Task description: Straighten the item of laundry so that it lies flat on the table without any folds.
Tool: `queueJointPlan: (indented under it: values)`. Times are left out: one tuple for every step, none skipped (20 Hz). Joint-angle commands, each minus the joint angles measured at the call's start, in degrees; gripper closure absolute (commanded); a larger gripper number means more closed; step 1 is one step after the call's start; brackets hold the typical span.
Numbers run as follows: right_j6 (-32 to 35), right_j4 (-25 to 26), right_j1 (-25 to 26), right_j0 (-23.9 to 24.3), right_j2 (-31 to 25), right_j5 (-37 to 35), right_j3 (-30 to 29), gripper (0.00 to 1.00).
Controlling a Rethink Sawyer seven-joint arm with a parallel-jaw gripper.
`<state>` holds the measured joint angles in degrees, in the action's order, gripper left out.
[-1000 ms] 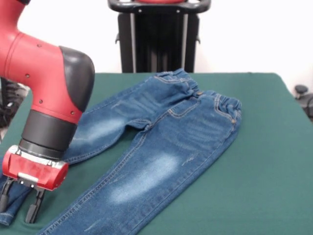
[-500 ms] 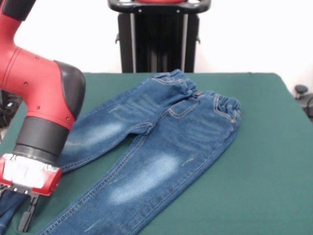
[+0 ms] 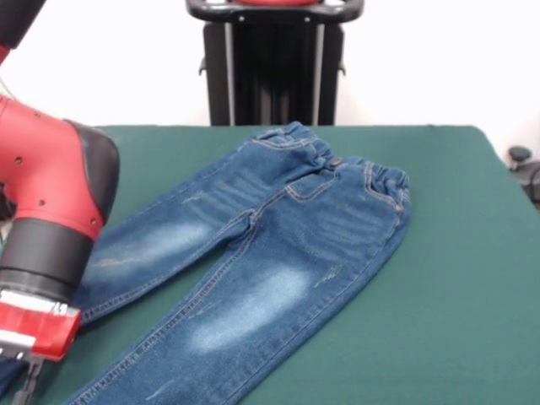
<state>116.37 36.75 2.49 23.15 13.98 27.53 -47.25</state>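
Now, from my remote station, I see the arm (image 3: 46, 211) displaced toward the picture's left and lower edge compared with a second ago; its red wrist plate has slid partly out of frame. Of the tool (image 3: 25, 384) only one dark finger shows at the bottom-left corner, so I cannot tell whether it is open, closed, or gripping cloth.

The jeans (image 3: 270, 261) lie on the dark green bench (image 3: 456, 278), waistband toward the far side and both legs running diagonally toward the near-left corner. Relative to the earlier frames, the left-hand leg has been drawn outward: it lies longer and flatter, and the crease at the crotch has opened. The waistband has also shifted slightly leftward; the waistband's right end sits a little farther from the bench's right edge than before. The lower end of the left-hand leg passes behind the arm and is hidden. The right-hand leg runs off the bottom of the picture, so its hem is not visible.

Open bench surface extends broadly to the right of the jeans, up to the rounded far-right corner. A narrower green strip remains between the waistband's right end and the far edge. On the left, the arm occupies the bench's margin.
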Motion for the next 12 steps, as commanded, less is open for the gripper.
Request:
queueJointPlan:
  values:
    - [2.8, -6.86, 7.0, 1.56, -9.07, -9.25, 16.35, 0.0]
    - [2.76, -6.97, 7.06, 1.51, -8.92, -9.43, 16.43, 0.0]
    - [2.45, -7.76, 7.23, 1.54, -8.66, -8.77, 16.39, 0.0]
    - [2.59, -7.6, 7.28, 1.5, -8.57, -9.06, 16.51, 0.0]
    - [2.38, -8.21, 7.43, 1.48, -8.25, -8.91, 16.49, 0.0]
    - [2.39, -8.38, 7.49, 1.43, -8.01, -8.63, 16.48, 0.0]
    - [2.36, -8.88, 7.47, 1.29, -7.56, -8.97, 16.26, 0.0]
    - [3.46, -7.62, 6.96, 1.1, -7.62, -10.22, 15.91, 0.0]
    - [5.17, -4.9, 5.48, 1.07, -8.9, -13.48, 14.47, 0.0]
    - [6.1, -0.29, 2.36, 1.84, -12.89, -17.26, 11.18, 0.0]
    - [4.75, 2.0, -1.34, 3.15, -16.93, -20.43, 6.74, 0.0]
    - [0.09, 1.55, -5.63, 5.39, -21.87, -25.76, 1.11, 0.0]
